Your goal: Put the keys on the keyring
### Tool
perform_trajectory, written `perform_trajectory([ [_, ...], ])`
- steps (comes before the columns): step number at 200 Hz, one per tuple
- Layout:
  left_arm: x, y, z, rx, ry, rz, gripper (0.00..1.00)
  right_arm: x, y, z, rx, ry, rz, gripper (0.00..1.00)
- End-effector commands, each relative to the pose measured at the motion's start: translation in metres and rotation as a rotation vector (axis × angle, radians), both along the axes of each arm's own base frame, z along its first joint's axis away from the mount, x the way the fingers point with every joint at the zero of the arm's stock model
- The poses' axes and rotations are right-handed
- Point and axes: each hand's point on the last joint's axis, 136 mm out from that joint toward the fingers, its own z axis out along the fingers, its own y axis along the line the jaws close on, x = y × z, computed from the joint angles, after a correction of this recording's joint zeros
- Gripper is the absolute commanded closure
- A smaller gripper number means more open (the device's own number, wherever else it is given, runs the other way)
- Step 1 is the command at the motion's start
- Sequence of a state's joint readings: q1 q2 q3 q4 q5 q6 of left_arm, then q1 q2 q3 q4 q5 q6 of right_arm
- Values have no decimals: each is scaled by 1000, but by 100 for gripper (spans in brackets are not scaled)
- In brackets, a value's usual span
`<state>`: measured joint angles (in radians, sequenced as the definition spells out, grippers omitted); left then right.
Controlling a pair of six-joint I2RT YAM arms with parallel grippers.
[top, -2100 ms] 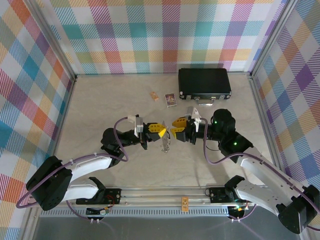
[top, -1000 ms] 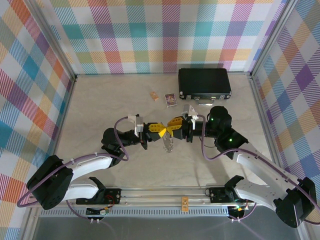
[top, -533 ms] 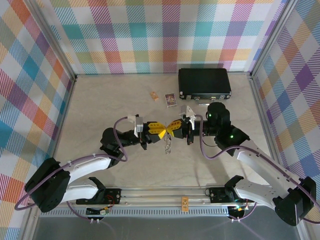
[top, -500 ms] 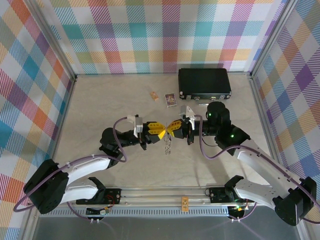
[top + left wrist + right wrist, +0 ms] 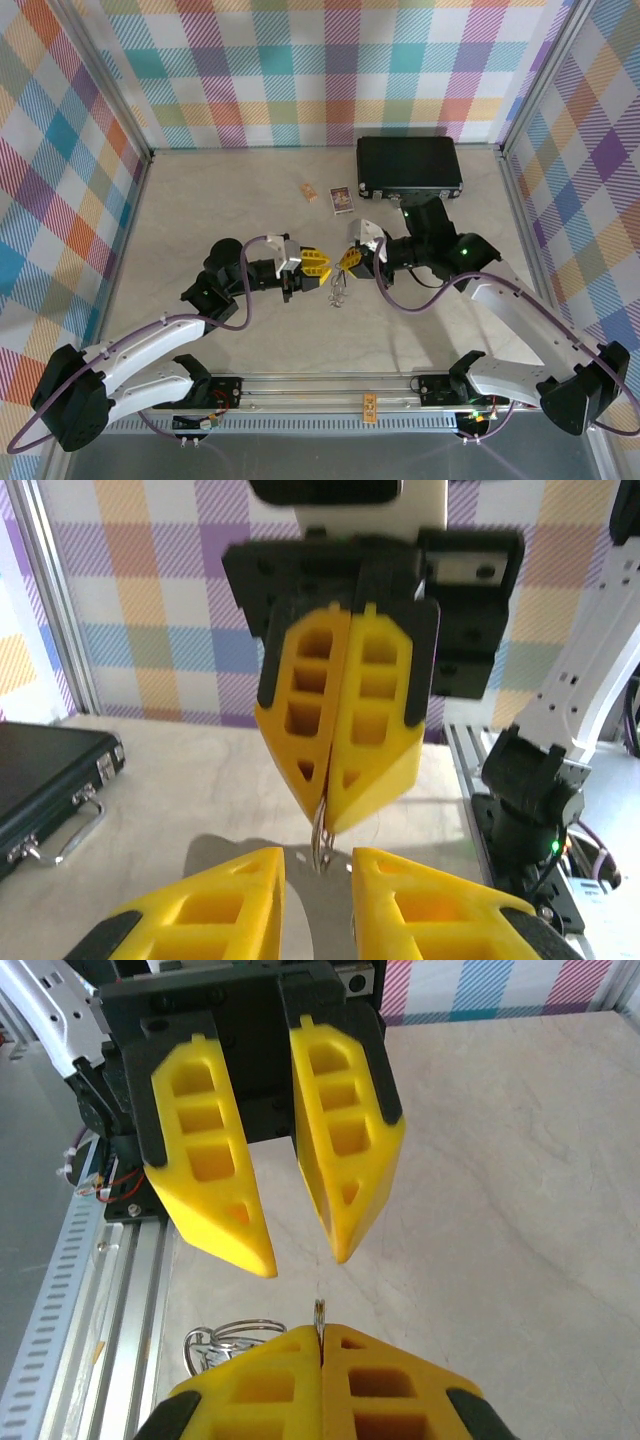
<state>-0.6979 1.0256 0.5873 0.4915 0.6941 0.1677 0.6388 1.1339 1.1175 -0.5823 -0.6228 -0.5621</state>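
My right gripper (image 5: 350, 261) is shut on the thin metal keyring (image 5: 319, 1310), whose edge sticks up between its yellow fingertips. The keys (image 5: 336, 290) hang from the ring below the grippers, above the tabletop; in the right wrist view the keys (image 5: 215, 1345) and ring loops show left of the fingers. My left gripper (image 5: 316, 268) faces the right one tip to tip, open, its fingers a short way off the ring. In the left wrist view the left gripper (image 5: 317, 865) stands apart around the keyring (image 5: 321, 845), not touching it, with the right gripper (image 5: 326, 820) shut above.
A black case (image 5: 409, 166) lies at the back right, also seen as the black case (image 5: 50, 780) in the left wrist view. Two small cards (image 5: 342, 199) (image 5: 308, 191) lie beside it. The metal rail (image 5: 330, 385) runs along the near edge.
The right gripper closed on the keyring that the left gripper held. The left gripper opened and let go, staying near the ring. The keys now hang from the right gripper.
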Motion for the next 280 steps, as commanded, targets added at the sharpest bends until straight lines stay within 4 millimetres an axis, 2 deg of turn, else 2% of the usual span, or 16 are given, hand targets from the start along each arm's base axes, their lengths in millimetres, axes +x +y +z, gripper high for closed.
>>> perform_trajectory([
  [1,1,1,-7,82,-19,1,76,-5,0,8,-33,-43,57,100],
  [106,2,-2,-14,99,-5,-9,78,-9,18,-9,-127,-17,126,100],
  [152,3,-5,-19,119,15,-21,84,-10,20,-7,-123,-23,129,100],
  [247,-2,-8,-18,116,17,-54,84,-14,21,-5,-102,-18,136,100],
  [280,-4,-8,-20,119,19,-63,80,-14,21,-6,-103,-12,137,100],
])
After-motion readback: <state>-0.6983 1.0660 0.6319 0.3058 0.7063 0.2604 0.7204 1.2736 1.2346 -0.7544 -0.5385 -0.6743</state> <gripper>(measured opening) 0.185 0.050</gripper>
